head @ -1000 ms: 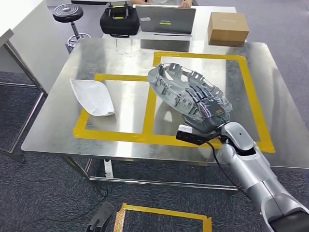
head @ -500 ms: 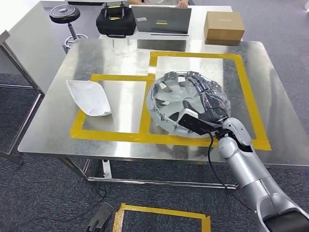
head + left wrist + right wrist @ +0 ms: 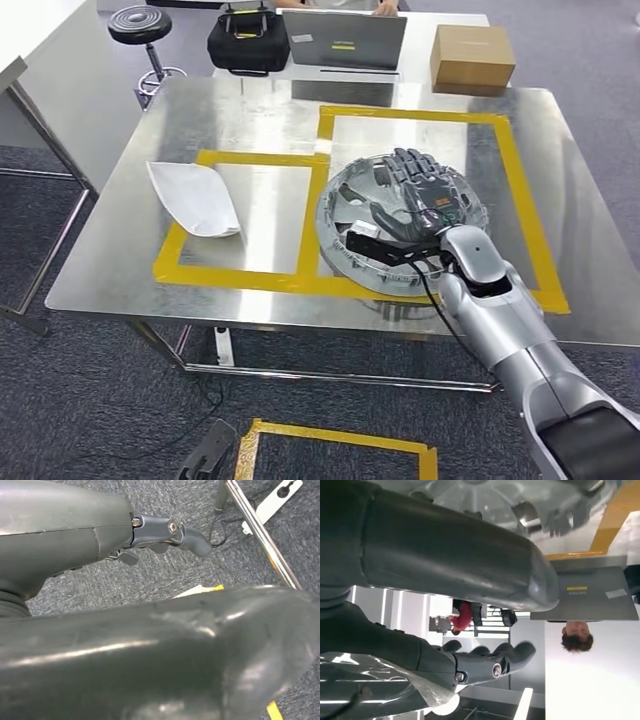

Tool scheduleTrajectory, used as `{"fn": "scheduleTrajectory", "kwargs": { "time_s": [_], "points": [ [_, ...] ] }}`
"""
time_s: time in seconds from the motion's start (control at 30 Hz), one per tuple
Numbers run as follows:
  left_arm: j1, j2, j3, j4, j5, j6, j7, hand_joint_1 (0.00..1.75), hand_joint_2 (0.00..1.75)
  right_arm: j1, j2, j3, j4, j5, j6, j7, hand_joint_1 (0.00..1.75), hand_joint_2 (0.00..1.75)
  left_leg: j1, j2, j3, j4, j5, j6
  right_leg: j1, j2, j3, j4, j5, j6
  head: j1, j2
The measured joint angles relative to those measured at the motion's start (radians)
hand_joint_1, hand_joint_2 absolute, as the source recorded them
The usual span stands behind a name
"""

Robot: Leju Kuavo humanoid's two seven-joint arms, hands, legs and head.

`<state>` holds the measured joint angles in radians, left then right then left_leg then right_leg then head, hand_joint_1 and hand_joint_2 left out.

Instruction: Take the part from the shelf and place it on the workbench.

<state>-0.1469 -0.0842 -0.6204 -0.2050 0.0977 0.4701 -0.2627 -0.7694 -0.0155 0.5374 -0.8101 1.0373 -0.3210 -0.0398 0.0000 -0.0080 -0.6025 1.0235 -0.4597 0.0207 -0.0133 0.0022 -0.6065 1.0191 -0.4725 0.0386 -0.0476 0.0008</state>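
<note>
Grey carpet floor point(image 3: 90, 420), black stool point(image 3: 141, 25), white desk point(image 3: 423, 40) behind

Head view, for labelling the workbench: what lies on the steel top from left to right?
White part → wheel cover with the right hand on it, inside the yellow tape frame.

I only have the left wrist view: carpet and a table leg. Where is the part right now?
Observer: The wheel cover lies flat on the steel workbench, mostly inside the larger yellow tape rectangle.
Operator: Is the right hand off it?
Observer: No. The right hand rests on top of it, fingers spread; I cannot tell whether it grips.
Operator: Anything else on the bench?
Observer: A white curved part lies in the smaller rectangle, apart from the cover.
</note>
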Motion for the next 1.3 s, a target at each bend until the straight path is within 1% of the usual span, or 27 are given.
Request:
{"fn": "scheduleTrajectory", "kwargs": {
  "time_s": [0.07,0.13,0.17,0.23,0.27,0.3,0.33,0.4,0.47,0.53,0.6,0.63,0.67,0.77,0.8,0.83,0.87,0.9,0.97,1.0,1.03,1.1,1.13,1.17,1.2,1.27,1.3],
  "points": [
    [0.002,0.001,0.009,0.0,-0.002,0.001,-0.007,0.0,0.0,-0.002,0.004,0.004,-0.001,-0.036,-0.001,-0.011,0.0,0.0,0.0,0.0,-0.003,0.001,0.001,-0.008,0.001,0.001,0.002,-0.003,0.0,-0.008,-0.001,0.0],
    [0.004,0.002,0.019,0.0,-0.002,-0.002,-0.015,0.0,0.0,0.012,0.004,-0.003,-0.027,-0.097,-0.01,-0.033,0.0,0.0,0.002,0.001,-0.012,0.023,-0.018,-0.019,-0.002,-0.001,0.004,-0.006,0.002,-0.02,-0.002,0.0],
    [0.006,0.002,0.023,0.0,-0.003,-0.004,-0.016,0.0,0.0,0.022,0.004,-0.011,-0.05,-0.127,-0.015,-0.045,0.0,0.0,0.003,0.002,-0.03,0.064,-0.043,-0.024,-0.005,-0.001,0.006,-0.008,0.003,-0.025,-0.004,0.0],
    [0.008,0.003,0.031,0.0,-0.004,-0.006,-0.017,0.0,0.0,0.046,0.004,-0.025,-0.094,-0.166,-0.021,-0.06,0.0,0.0,0.006,0.002,-0.089,0.196,-0.106,-0.033,-0.005,-0.001,0.006,-0.007,0.002,-0.032,-0.005,0.0],
    [0.01,0.003,0.033,0.0,-0.005,-0.006,-0.017,0.0,0.0,0.057,0.004,-0.029,-0.109,-0.177,-0.021,-0.065,0.0,0.0,0.007,0.002,-0.118,0.257,-0.126,-0.036,-0.005,-0.001,0.007,-0.007,0.001,-0.033,-0.005,0.0],
    [0.011,0.003,0.035,0.0,-0.006,-0.006,-0.017,0.0,0.0,0.069,0.004,-0.035,-0.122,-0.197,-0.017,-0.074,0.0,0.0,0.008,0.002,-0.135,0.288,-0.128,-0.036,-0.005,-0.001,0.007,-0.007,0.001,-0.033,-0.005,0.0],
    [0.012,0.003,0.037,0.0,-0.008,-0.006,-0.018,0.0,0.0,0.083,0.004,-0.044,-0.138,-0.238,-0.005,-0.092,0.0,0.0,0.008,0.002,-0.134,0.281,-0.111,-0.036,-0.005,0.0,0.009,-0.007,0.0,-0.033,-0.005,0.0],
    [0.014,0.005,0.041,0.0,-0.012,0.0,-0.029,0.0,0.0,0.124,0.006,-0.08,-0.19,-0.423,0.052,-0.164,0.0,0.0,0.008,0.002,-0.081,0.161,-0.037,-0.03,-0.005,0.0,0.014,-0.006,-0.002,-0.03,-0.005,0.0],
    [0.017,0.007,0.054,0.0,-0.006,0.018,-0.06,0.0,0.0,0.181,0.008,-0.138,-0.256,-0.684,0.134,-0.261,0.0,0.0,0.006,0.001,-0.026,0.042,0.009,-0.022,-0.002,-0.001,0.015,-0.004,-0.004,-0.024,-0.005,0.0],
    [0.021,0.006,0.07,0.0,0.001,0.036,-0.092,0.0,0.0,0.248,0.009,-0.204,-0.327,-0.898,0.209,-0.342,0.0,0.0,0.003,-0.003,-0.012,0.011,0.008,-0.016,0.002,-0.004,0.012,-0.005,-0.003,-0.015,-0.004,0.0],
    [0.025,0.005,0.082,0.0,-0.001,0.044,-0.105,0.0,0.0,0.316,0.01,-0.263,-0.397,-1.027,0.259,-0.389,0.0,0.0,0.005,-0.005,-0.013,0.003,0.012,-0.006,0.001,-0.006,0.009,-0.005,-0.006,-0.004,-0.003,0.0],
    [0.026,0.006,0.086,0.0,-0.004,0.046,-0.105,0.0,0.0,0.348,0.011,-0.288,-0.43,-1.064,0.274,-0.401,0.0,0.0,0.007,-0.004,-0.013,-0.001,0.016,0.001,0.0,-0.006,0.003,0.008,-0.022,0.0,-0.003,0.0],
    [0.026,0.006,0.091,0.0,-0.006,0.047,-0.104,0.0,0.0,0.377,0.012,-0.311,-0.462,-1.09,0.283,-0.409,0.0,0.0,0.008,-0.003,-0.014,-0.006,0.02,0.007,0.0,-0.005,-0.01,0.04,-0.051,0.003,-0.002,0.0],
    [0.026,0.006,0.105,0.0,-0.006,0.047,-0.104,0.0,0.0,0.459,0.016,-0.357,-0.545,-1.122,0.292,-0.424,0.0,0.0,0.008,0.0,-0.026,-0.008,0.032,0.018,-0.001,-0.003,-0.072,0.223,-0.164,0.008,0.001,0.0],
    [0.027,0.005,0.108,0.0,-0.006,0.047,-0.104,0.0,0.0,0.483,0.017,-0.365,-0.566,-1.126,0.292,-0.426,0.0,0.0,0.008,0.0,-0.032,-0.008,0.036,0.019,-0.001,-0.004,-0.08,0.262,-0.179,0.009,0.001,0.0],
    [0.028,0.005,0.111,0.0,-0.005,0.046,-0.104,0.0,0.0,0.502,0.018,-0.371,-0.584,-1.128,0.292,-0.427,0.0,0.0,0.008,0.001,-0.039,-0.007,0.042,0.018,-0.001,-0.004,-0.071,0.265,-0.174,0.01,0.001,0.0],
    [0.028,0.005,0.114,0.0,-0.005,0.046,-0.105,0.0,0.0,0.516,0.019,-0.376,-0.6,-1.128,0.292,-0.427,0.0,0.0,0.008,0.001,-0.047,-0.006,0.048,0.017,-0.002,-0.004,-0.041,0.229,-0.152,0.01,0.001,0.0],
    [0.028,0.004,0.117,0.0,-0.005,0.046,-0.105,0.0,0.0,0.525,0.02,-0.381,-0.613,-1.128,0.292,-0.427,0.0,0.0,0.008,0.001,-0.054,-0.005,0.054,0.014,-0.002,-0.004,0.003,0.164,-0.123,0.009,0.001,0.0],
    [0.028,0.004,0.121,0.0,-0.005,0.046,-0.105,0.0,0.0,0.532,0.022,-0.388,-0.639,-1.129,0.292,-0.428,0.0,0.0,0.004,0.001,-0.066,-0.001,0.065,0.004,-0.001,-0.003,0.094,0.027,-0.091,0.006,0.0,0.0],
    [0.028,0.003,0.123,0.0,-0.005,0.046,-0.105,0.0,0.0,0.534,0.024,-0.391,-0.649,-1.129,0.292,-0.428,0.0,0.0,0.003,0.001,-0.069,0.001,0.071,-0.001,0.0,-0.002,0.115,-0.011,-0.088,0.004,0.001,0.0],
    [0.028,0.003,0.125,0.0,-0.005,0.046,-0.105,0.0,0.0,0.538,0.025,-0.393,-0.657,-1.129,0.292,-0.428,0.0,0.0,0.002,0.001,-0.07,0.001,0.077,-0.007,0.001,0.0,0.121,-0.027,-0.09,0.001,0.001,0.0],
    [0.028,0.004,0.127,0.0,-0.004,0.046,-0.106,0.0,0.0,0.546,0.027,-0.396,-0.668,-1.131,0.291,-0.429,0.0,0.0,0.003,0.001,-0.072,0.0,0.085,-0.019,0.001,0.0,0.106,-0.027,-0.08,-0.011,0.003,0.0],
    [0.03,0.004,0.128,0.0,-0.003,0.046,-0.106,0.0,0.0,0.549,0.029,-0.397,-0.671,-1.133,0.291,-0.429,0.0,0.0,0.004,0.001,-0.077,0.007,0.071,-0.025,0.0,-0.002,0.102,-0.026,-0.073,-0.02,0.001,0.0],
    [0.031,0.004,0.129,0.0,-0.003,0.046,-0.106,0.0,0.0,0.552,0.031,-0.399,-0.675,-1.137,0.29,-0.431,0.0,0.0,0.005,0.001,-0.085,0.03,0.039,-0.03,-0.002,-0.003,0.097,-0.028,-0.063,-0.028,0.0,0.0],
    [0.033,0.004,0.13,0.0,-0.001,0.047,-0.107,0.0,0.0,0.557,0.034,-0.4,-0.679,-1.141,0.288,-0.433,0.0,0.0,0.006,0.001,-0.096,0.073,-0.009,-0.035,-0.003,-0.004,0.09,-0.028,-0.053,-0.034,-0.002,0.0],
    [0.034,0.004,0.138,0.0,0.018,0.051,-0.114,0.0,0.0,0.581,0.04,-0.406,-0.691,-1.146,0.275,-0.441,0.0,0.0,0.007,0.002,-0.117,0.2,-0.106,-0.042,-0.002,-0.006,0.073,-0.025,-0.036,-0.038,-0.004,0.0],
    [0.036,0.003,0.147,0.0,0.034,0.055,-0.119,0.0,0.0,0.601,0.043,-0.41,-0.698,-1.144,0.265,-0.445,0.0,0.0,0.007,0.002,-0.119,0.251,-0.129,-0.043,0.0,-0.007,0.063,-0.023,-0.029,-0.037,-0.004,0.0]
  ]
}}
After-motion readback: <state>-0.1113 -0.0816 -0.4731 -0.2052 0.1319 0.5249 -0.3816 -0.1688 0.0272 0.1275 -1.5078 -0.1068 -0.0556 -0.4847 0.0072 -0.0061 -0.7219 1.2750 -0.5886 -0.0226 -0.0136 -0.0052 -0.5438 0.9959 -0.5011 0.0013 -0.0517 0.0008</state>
